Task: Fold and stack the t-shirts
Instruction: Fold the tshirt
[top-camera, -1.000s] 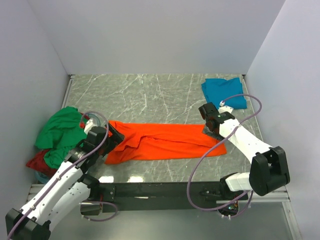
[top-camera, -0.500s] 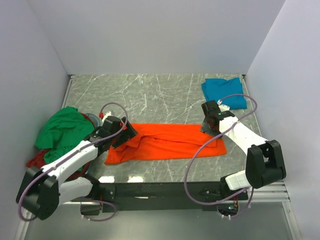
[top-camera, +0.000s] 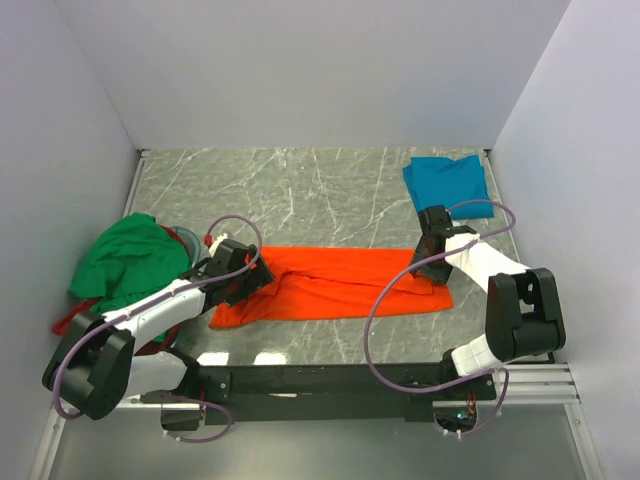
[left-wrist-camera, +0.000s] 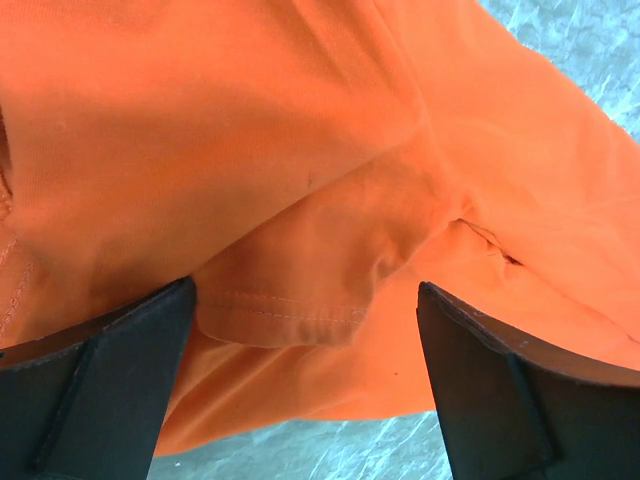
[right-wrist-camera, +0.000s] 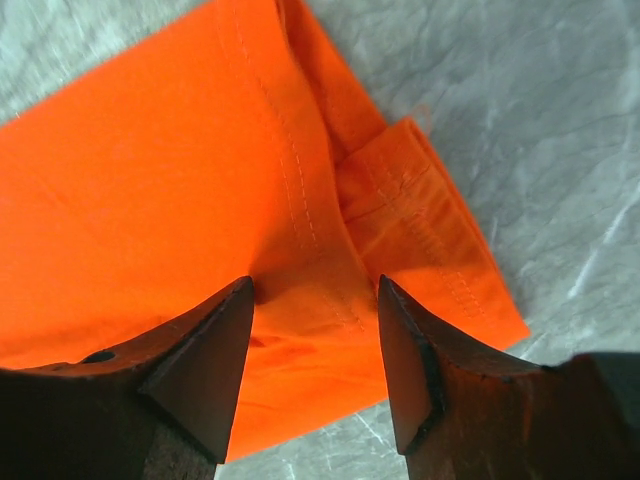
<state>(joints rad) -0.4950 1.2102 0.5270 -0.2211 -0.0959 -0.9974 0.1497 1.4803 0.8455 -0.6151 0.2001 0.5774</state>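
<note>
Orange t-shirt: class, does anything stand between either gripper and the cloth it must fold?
Nothing visible does. The left gripper hangs open directly over the left end of the orange t-shirt, and the right gripper straddles its hemmed right end. Only bare orange cloth lies between the jaws of each.

My left gripper (top-camera: 252, 274) has slid to the right, further onto the left end of the orange shirt (top-camera: 340, 280). That arm was up high before. Now it lies low and stretched out, and it hides most of the red shirt (top-camera: 66, 322). The orange cloth just right of the gripper looks a bit more bunched up. My right arm has pulled its elbow in, away from the near edge. Its hose still crosses the blue shirt (top-camera: 447, 182).
</note>
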